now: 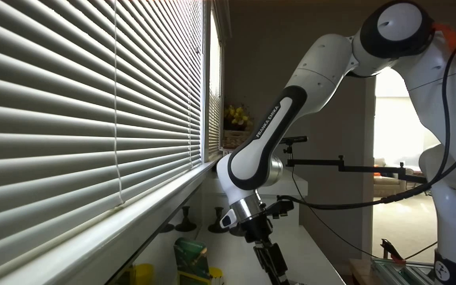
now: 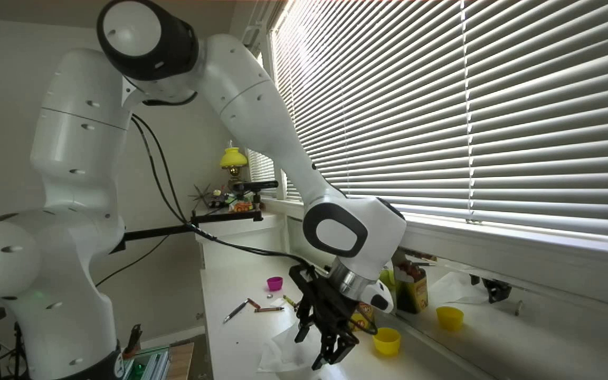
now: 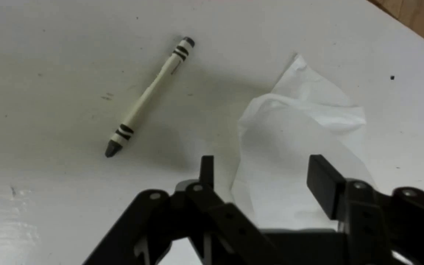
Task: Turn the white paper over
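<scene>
The jaws stand well apart with nothing pinched between them, and in the wrist view you see the white paper (image 3: pixel 285 147) on the bench (image 3: pixel 50 121), partly through the gap. In an exterior view it sits between the long edge by the robot's base (image 2: pixel 95 369) and the long edge below the blinds (image 2: pixel 420 105). A pale crayon (image 3: pixel 148 95) lies near it, farther from the bench edge that crosses the wrist view's upper right corner. You have no hold on the paper, so the turn looks not yet made: one end is creased and folded, while the rest lies spread. What seems left is the whole flip: pinch an edge, lift, bring the underside up, let go. You cannot confirm which face is up, since no mark shows on the visible side. The jaws cover the end nearest them in the wrist view, and you cannot tell whether they touch it. In an exterior view, where the arm (image 1: pixel 319 83) reaches down, the lower frame edge cuts off the jaws' tips and whatever lies under them
</scene>
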`<state>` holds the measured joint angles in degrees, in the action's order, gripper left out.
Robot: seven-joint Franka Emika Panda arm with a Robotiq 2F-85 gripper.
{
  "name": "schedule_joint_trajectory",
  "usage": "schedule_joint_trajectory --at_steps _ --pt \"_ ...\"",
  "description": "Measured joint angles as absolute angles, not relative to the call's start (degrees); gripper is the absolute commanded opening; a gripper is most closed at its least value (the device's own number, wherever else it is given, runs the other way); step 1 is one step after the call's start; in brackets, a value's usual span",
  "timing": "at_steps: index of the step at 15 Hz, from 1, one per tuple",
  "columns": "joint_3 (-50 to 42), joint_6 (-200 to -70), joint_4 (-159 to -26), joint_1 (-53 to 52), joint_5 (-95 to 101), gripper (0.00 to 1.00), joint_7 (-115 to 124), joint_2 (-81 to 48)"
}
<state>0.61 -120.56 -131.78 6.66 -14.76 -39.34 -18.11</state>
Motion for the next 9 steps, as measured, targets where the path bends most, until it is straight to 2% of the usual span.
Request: schedule_joint_trajectory --at_steps 1,2,3,4,5,6,7,9 --pt "0.6 -120.6 -131.7 6.7 -14.8 0.54 -39.3 -18.3" --pt "0.7 -120.7 -131.7 6.8 -14.8 0.40 -39.3 -18.5" --pt "0.8 -120.7 -131.6 6.8 -14.8 0.34 -39.3 -18.6" --pt "0.9 -120.7 -131.6 6.8 -14.9 0.34 -39.3 -18.7" --pt "1.0 -120.7 -131.6 6.8 -14.9 0.26 -39.3 -18.8" --pt "1.1 -120.7 -131.6 6.8 -14.9 0.13 -39.3 -18.9" --pt "1.2 -120.7 -131.6 6.8 -14.9 0.06 -39.3 -18.9" --pt "1.4 -120.7 -131.6 6.8 -14.9 0.00 -39.3 -18.9"
